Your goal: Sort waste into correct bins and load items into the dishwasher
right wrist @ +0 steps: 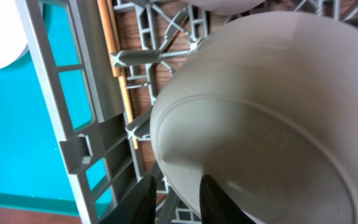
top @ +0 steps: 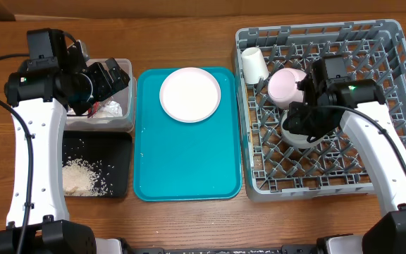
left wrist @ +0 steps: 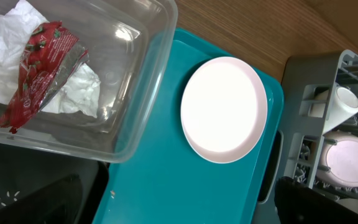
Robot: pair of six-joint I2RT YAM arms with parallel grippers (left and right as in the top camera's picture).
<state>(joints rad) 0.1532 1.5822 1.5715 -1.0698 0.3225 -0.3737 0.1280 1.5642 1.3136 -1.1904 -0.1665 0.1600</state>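
Wooden surface (top: 189, 226), with four things directly on it. Beneath the left jaws, a clear tub (top: 132, 99); just beside it, back toward that arm's base, a black tray (top: 122, 166). Between the left jaws and the right jaws, a teal tray (top: 189, 162). Beneath the right jaws, a grey dish rack (top: 316, 28).

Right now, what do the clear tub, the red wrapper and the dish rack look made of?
Clear tub: probably rigid plastic, glossy and see-through. Glare streaks show on it, and the napkin is visible through its wall.
Red wrapper: thin plastic or foil film, shiny, with sharp crinkles that catch highlights.
Dish rack: looks like moulded grey plastic, matte, with lattice walls and pegs.
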